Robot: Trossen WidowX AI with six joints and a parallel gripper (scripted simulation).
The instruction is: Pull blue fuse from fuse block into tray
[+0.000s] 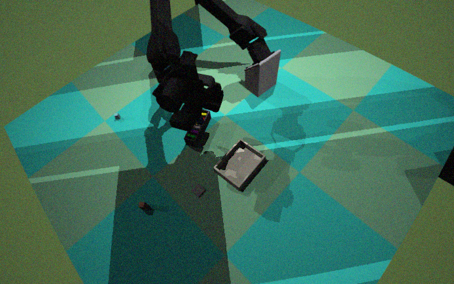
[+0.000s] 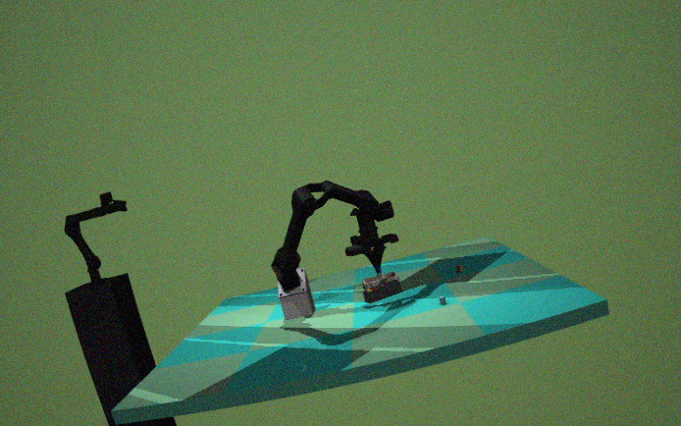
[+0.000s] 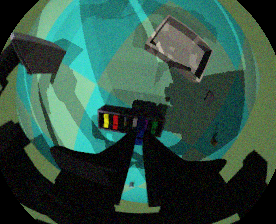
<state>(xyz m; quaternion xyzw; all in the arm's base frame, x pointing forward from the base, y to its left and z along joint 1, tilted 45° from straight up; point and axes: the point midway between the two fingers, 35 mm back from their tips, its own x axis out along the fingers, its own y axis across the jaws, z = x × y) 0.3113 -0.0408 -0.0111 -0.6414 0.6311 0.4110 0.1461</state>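
My gripper [image 2: 378,268] [image 3: 139,132] is shut on the blue fuse [image 2: 379,272] [image 3: 140,132] and points down over the fuse block [image 2: 382,292] [image 3: 101,120]. The blue fuse is at about the height of the block's top or just above it; its lower end's exact clearance is hard to tell. In the wrist view it overlaps the block between the grey fuse [image 3: 135,122] and the purple fuse [image 3: 147,124]. The yellow fuse [image 3: 106,120], red fuse [image 3: 115,122] and green fuse [image 3: 154,126] stand in the block. The empty tray [image 1: 244,165] [image 3: 176,44] is beyond the block.
A grey pedestal [image 1: 268,75] [image 2: 296,305] [image 3: 39,54] carries the arm. A small grey piece [image 1: 117,116] [image 2: 443,300] [image 3: 131,184], an orange-brown piece [image 1: 143,205] [image 2: 459,268] and a flat square [image 1: 198,190] [image 3: 209,95] lie on the table. Another arm stands on a black stand [image 2: 110,339].
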